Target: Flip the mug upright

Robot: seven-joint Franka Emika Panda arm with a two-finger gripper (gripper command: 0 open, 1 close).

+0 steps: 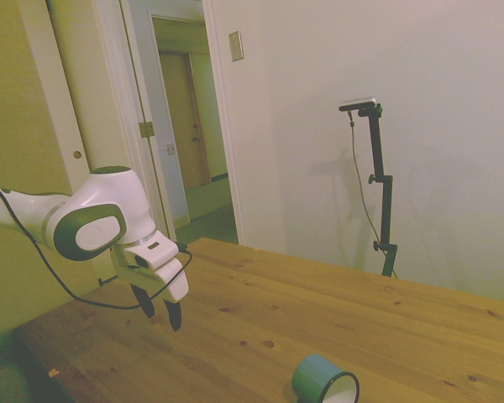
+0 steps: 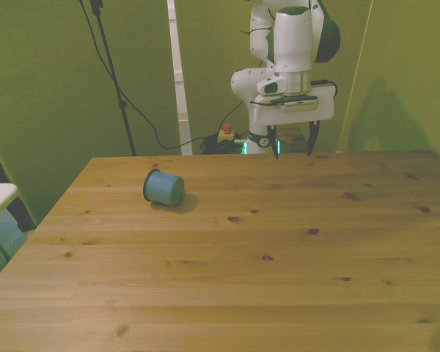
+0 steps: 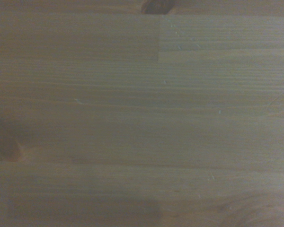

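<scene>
- The mug [image 2: 163, 188] lies on its side on the table [image 2: 279, 249], well apart from the gripper [image 2: 292, 141]; its base faces right in the front view
- Gripper hangs above the table; fingers spread, empty

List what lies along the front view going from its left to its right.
The mug, lying on its side on the table, then the gripper, jaws open, hanging over the table's far edge.
</scene>
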